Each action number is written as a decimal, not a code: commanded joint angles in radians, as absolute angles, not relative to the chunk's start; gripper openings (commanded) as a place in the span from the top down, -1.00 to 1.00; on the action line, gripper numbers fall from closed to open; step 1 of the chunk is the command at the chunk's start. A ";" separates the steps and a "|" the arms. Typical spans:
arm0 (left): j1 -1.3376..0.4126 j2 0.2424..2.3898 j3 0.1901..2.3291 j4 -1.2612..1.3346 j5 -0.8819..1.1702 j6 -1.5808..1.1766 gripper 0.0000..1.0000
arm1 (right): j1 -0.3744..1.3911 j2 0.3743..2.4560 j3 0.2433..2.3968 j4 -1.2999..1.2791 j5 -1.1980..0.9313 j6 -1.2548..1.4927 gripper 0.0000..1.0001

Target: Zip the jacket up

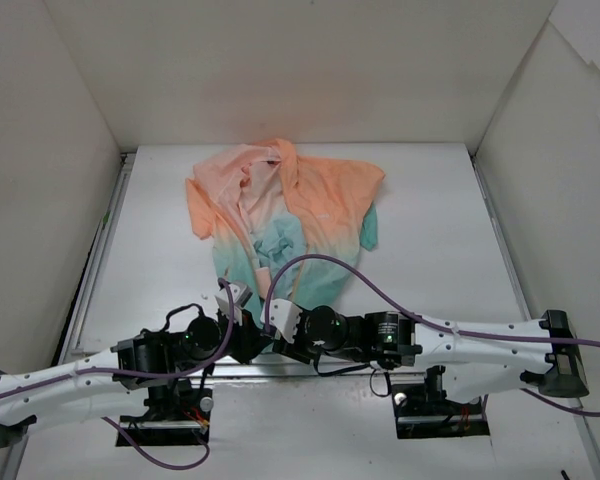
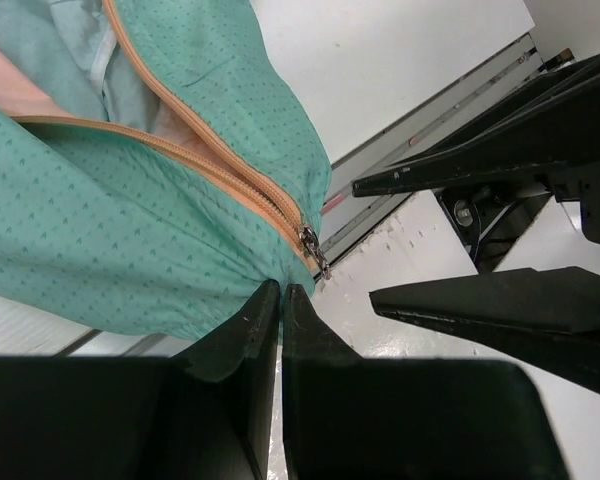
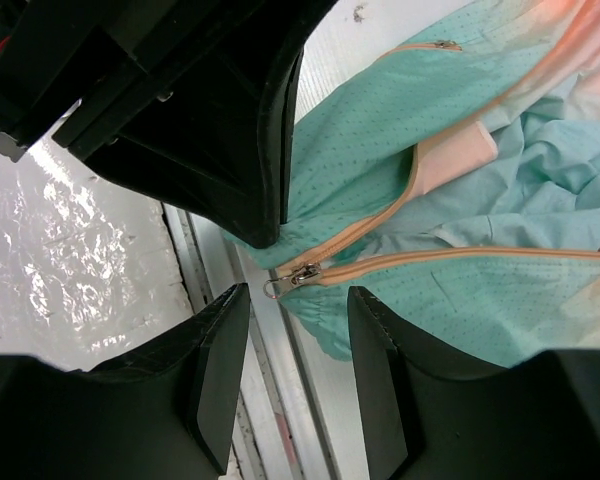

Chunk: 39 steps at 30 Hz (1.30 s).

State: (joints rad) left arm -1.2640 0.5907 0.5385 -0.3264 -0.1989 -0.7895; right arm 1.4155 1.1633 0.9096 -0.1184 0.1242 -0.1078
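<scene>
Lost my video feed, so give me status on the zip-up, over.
Left gripper shut on jacket hem. Right gripper open, zipper slider just off its fingertips. Zipper open above slider. Nothing blocking.

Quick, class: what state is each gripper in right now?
Left gripper: closed, pinching the jacket at its hem.
Right gripper: open, holding nothing; zipper pull just ahead.

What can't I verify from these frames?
Top view: the zipper pull and the hem around it, hidden beneath the left gripper and right gripper.
Left wrist view: how much fabric the left gripper pinches, hidden by its own fingers.
Right wrist view: the jacket's collar, cut off by the frame edge.
</scene>
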 commanded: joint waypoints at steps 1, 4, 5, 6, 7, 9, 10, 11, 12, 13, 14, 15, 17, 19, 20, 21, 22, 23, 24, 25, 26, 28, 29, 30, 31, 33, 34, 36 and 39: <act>-1.269 0.598 0.606 -0.255 -0.187 -0.807 1.00 | 1.428 1.176 0.931 -0.049 0.179 -0.143 0.18; -1.269 0.604 0.614 -0.255 -0.181 -0.805 1.00 | 1.433 1.203 0.939 -0.066 0.184 -0.143 0.18; -1.269 0.606 0.612 -0.255 -0.181 -0.808 1.00 | 1.433 1.206 0.940 -0.066 0.184 -0.143 0.18; -1.269 0.604 0.614 -0.256 -0.183 -0.810 1.00 | 1.430 1.210 0.942 -0.075 0.183 -0.143 0.18; -1.269 0.601 0.611 -0.256 -0.186 -0.810 1.00 | 1.437 1.213 0.948 -0.081 0.181 -0.141 0.19; -1.269 0.597 0.609 -0.256 -0.187 -0.815 1.00 | 1.440 1.213 0.950 -0.083 0.179 -0.138 0.19; -1.269 0.597 0.611 -0.255 -0.189 -0.816 1.00 | 1.443 1.215 0.950 -0.084 0.178 -0.137 0.19; -1.269 0.598 0.612 -0.256 -0.190 -0.816 1.00 | 1.443 1.218 0.953 -0.090 0.181 -0.137 0.19; -1.269 0.601 0.614 -0.258 -0.189 -0.815 1.00 | 1.445 1.221 0.954 -0.097 0.187 -0.133 0.19; -1.269 0.603 0.618 -0.259 -0.189 -0.815 1.00 | 1.450 1.226 0.951 -0.097 0.196 -0.133 0.19; -1.269 0.603 0.620 -0.259 -0.186 -0.813 1.00 | 1.456 1.227 0.950 -0.088 0.215 -0.135 0.19; -1.269 0.606 0.620 -0.261 -0.184 -0.811 1.00 | 1.456 1.229 0.946 -0.084 0.222 -0.135 0.19; -1.269 0.606 0.623 -0.261 -0.181 -0.811 1.00 | 1.460 1.230 0.942 -0.069 0.251 -0.135 0.19; -1.269 0.606 0.623 -0.264 -0.179 -0.811 1.00 | 1.460 1.233 0.939 -0.061 0.271 -0.135 0.20; -1.269 0.606 0.623 -0.262 -0.176 -0.811 1.00 | 1.460 1.236 0.939 -0.060 0.288 -0.135 0.21; -1.269 0.604 0.623 -0.264 -0.176 -0.811 1.00 | 1.462 1.238 0.939 -0.057 0.293 -0.137 0.21; -1.269 0.604 0.623 -0.267 -0.175 -0.810 1.00 | 1.465 1.239 0.937 -0.058 0.298 -0.137 0.23; -1.269 0.606 0.623 -0.265 -0.176 -0.810 1.00 | 1.462 1.241 0.937 -0.055 0.307 -0.135 0.25; -1.269 0.603 0.624 -0.265 -0.176 -0.808 1.00 | 1.462 1.241 0.939 -0.055 0.313 -0.135 0.28; -1.269 0.603 0.624 -0.267 -0.176 -0.805 1.00 | 1.463 1.239 0.937 -0.055 0.313 -0.132 0.40; -1.269 0.604 0.624 -0.267 -0.176 -0.805 1.00 | 1.463 1.236 0.937 -0.051 0.314 -0.130 0.45; -1.269 0.607 0.624 -0.265 -0.173 -0.805 1.00 | 1.463 1.232 0.934 -0.049 0.319 -0.127 0.67; -1.269 0.609 0.624 -0.264 -0.169 -0.804 1.00 | 1.465 1.230 0.936 -0.051 0.327 -0.124 0.75; -1.269 0.609 0.624 -0.265 -0.167 -0.804 1.00 | 1.463 1.230 0.939 -0.055 0.325 -0.123 0.81; -1.269 0.607 0.626 -0.268 -0.169 -0.804 1.00 | 1.465 1.229 0.940 -0.057 0.325 -0.123 0.90; -1.269 0.607 0.627 -0.273 -0.169 -0.804 1.00 | 1.465 1.224 0.940 -0.060 0.321 -0.118 1.00; -1.269 0.609 0.626 -0.279 -0.169 -0.804 1.00 | 1.465 1.221 0.940 -0.061 0.319 -0.115 1.00; -1.269 0.609 0.627 -0.282 -0.164 -0.804 1.00 | 1.463 1.213 0.939 -0.066 0.319 -0.110 1.00; -1.269 0.615 0.626 -0.282 -0.158 -0.804 1.00 | 1.465 1.197 0.928 -0.057 0.327 -0.107 1.00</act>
